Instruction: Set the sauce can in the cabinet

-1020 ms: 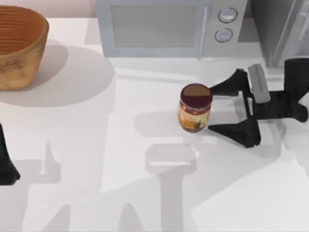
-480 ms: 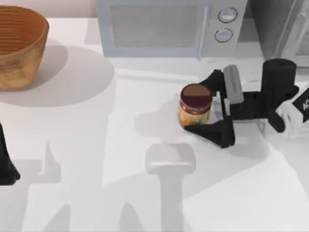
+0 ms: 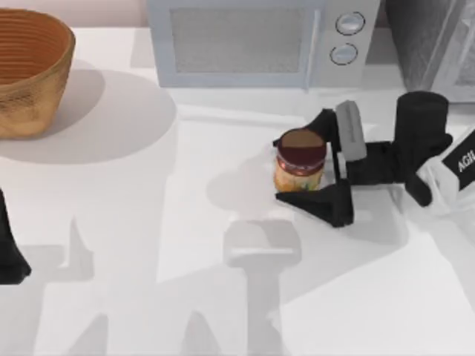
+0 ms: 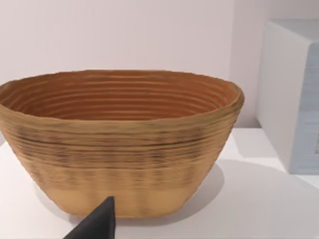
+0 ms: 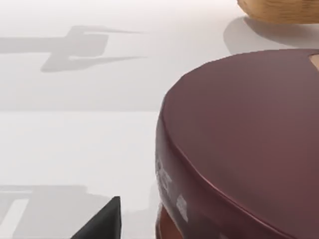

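Closing in over the past second, the right gripper (image 3: 318,159) has slid leftward across the white table (image 3: 148,222) until its 2 black fingers (image 3: 326,204) stand spread on either side of the sauce can (image 3: 300,161), a small cylindrical jar with a round dark maroon-brown lid and an orange-yellow label; the can itself has not shifted. It stands upright on the table, right of centre, just in front of the light grey microwave (image 3: 260,41) with its 2 round knobs. Whether the fingers touch the can cannot be told from above; they sit close against its sides, 1 toward the microwave and 1 toward the near edge. From the right wrist, the maroon lid (image 5: 249,139) looms very near, with 1 dark fingertip (image 5: 99,224) beside it. At the far right corner, partly in view, stands the cabinet (image 3: 434,37), a large dark speckled grey box with a pale grey frame, well apart from the can. 1 woven orange-brown basket (image 3: 30,70) sits at the far left corner, and the left wrist looks straight at that basket (image 4: 119,139). Parked at the left edge, the left arm (image 3: 9,252) is idle.
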